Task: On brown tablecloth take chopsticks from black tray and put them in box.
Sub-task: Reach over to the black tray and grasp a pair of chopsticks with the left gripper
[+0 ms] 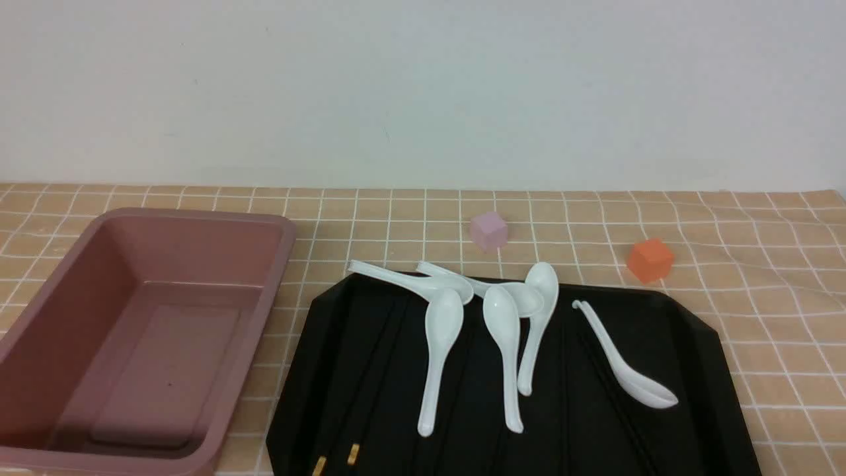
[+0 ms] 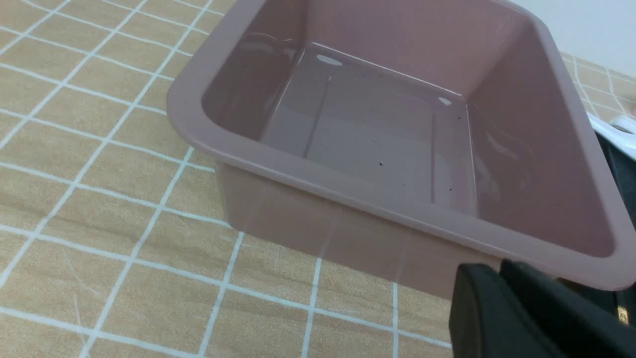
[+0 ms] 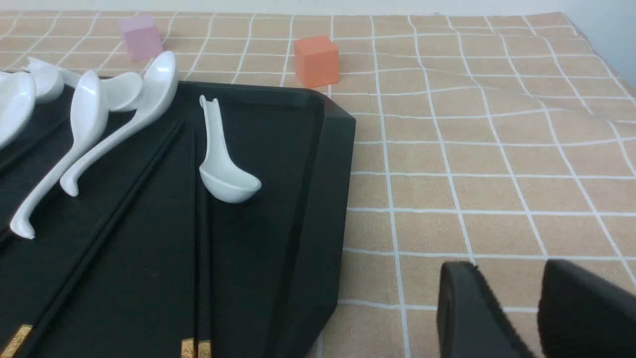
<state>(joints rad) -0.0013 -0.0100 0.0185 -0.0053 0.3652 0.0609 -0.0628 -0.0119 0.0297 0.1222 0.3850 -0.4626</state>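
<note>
The black tray (image 1: 694,370) lies on the brown tablecloth (image 1: 780,317) in the middle of the front view. Black chopsticks lie lengthwise in it, hard to see against the black. One pair shows its gold bands (image 1: 353,453) at the near left edge, and another pair (image 3: 198,238) lies by the right-hand spoon. The pink box (image 1: 277,264) stands empty to the tray's left. Neither gripper shows in the front view. My left gripper (image 2: 499,271) is shut and empty, just outside the box's near wall (image 2: 318,228). My right gripper (image 3: 509,271) is open and empty over the cloth, right of the tray (image 3: 318,199).
Several white soup spoons (image 1: 439,344) lie across the tray, and some handles stick out over its far rim. A lilac cube (image 1: 489,230) and an orange cube (image 1: 650,260) sit on the cloth behind the tray. The cloth is wrinkled at the right.
</note>
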